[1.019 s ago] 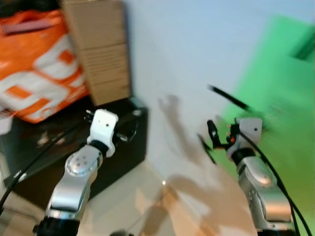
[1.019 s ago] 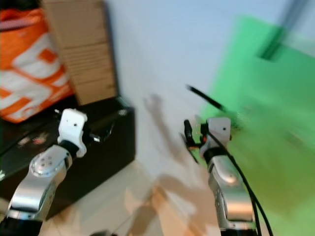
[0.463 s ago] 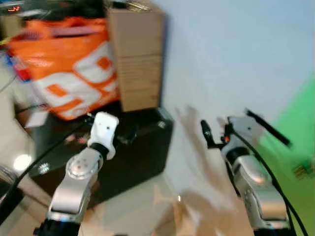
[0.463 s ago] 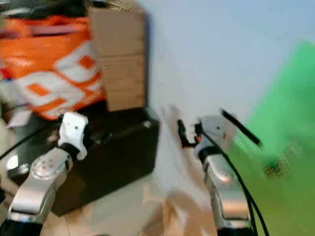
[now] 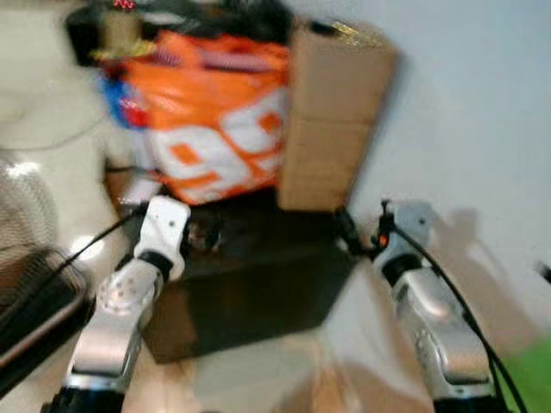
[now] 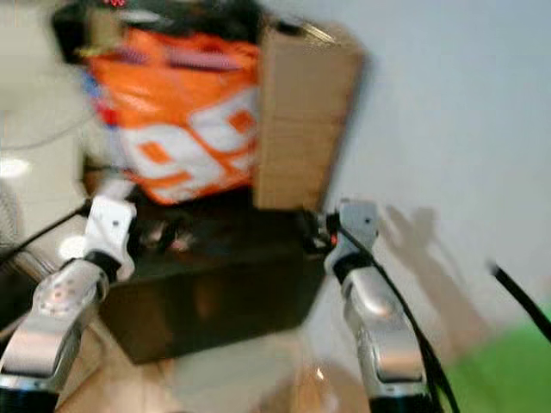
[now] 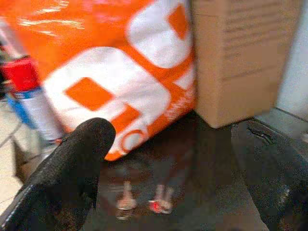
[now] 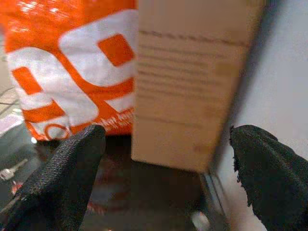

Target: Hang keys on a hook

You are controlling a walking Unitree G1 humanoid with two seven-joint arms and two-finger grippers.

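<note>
Blur smears both head views, so small detail on the black glossy cabinet top is hard to read, and I cannot make out any hook. On that dark top stand a big orange plastic bag with white shapes and, just beside it at three o'clock, a tall brown cardboard box against the pale wall; a red and blue spray can sits at the bag's nine o'clock side, partly cut off. Pale floor tiles run below. My left gripper is spread wide over the cabinet top, and the small silver keys with a red tag lie on the gloss between its two fingers, not touched. My right gripper is also spread wide, facing the box's lower edge, with nothing in it; a faint key-like glint lies at its far side.
</note>
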